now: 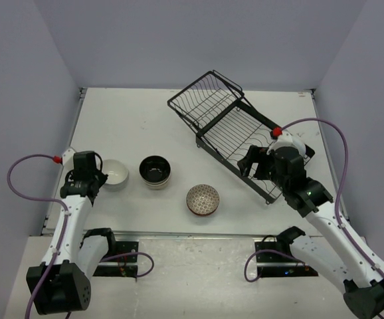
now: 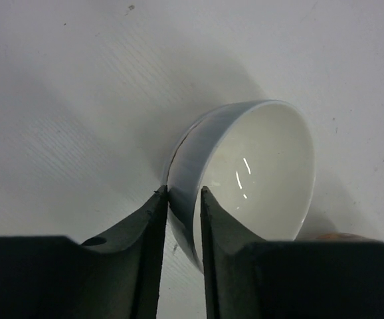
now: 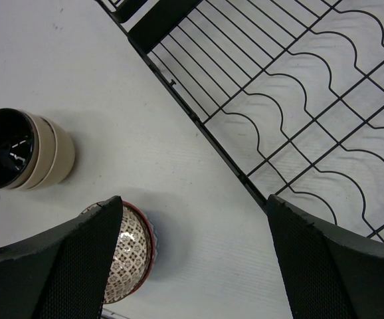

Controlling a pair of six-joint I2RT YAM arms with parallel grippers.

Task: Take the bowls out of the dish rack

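Observation:
The plain white bowl (image 1: 117, 174) sits on the table at the left. My left gripper (image 1: 101, 178) is shut on its near rim; in the left wrist view one finger is inside the white bowl (image 2: 265, 166) and one outside, gripper (image 2: 182, 199). The tan bowl with black inside (image 1: 156, 171) and the brown patterned bowl (image 1: 202, 199) stand on the table. The black wire dish rack (image 1: 232, 126) lies at the back right; no bowl shows in it. My right gripper (image 1: 253, 166) is open and empty over the rack's near-left edge (image 3: 198, 219).
The right wrist view shows the rack's wire floor (image 3: 298, 100), the tan bowl (image 3: 26, 149) and the patterned bowl (image 3: 129, 256) partly behind my left finger. Purple cables loop beside both arms. The walls close the table at the back and sides.

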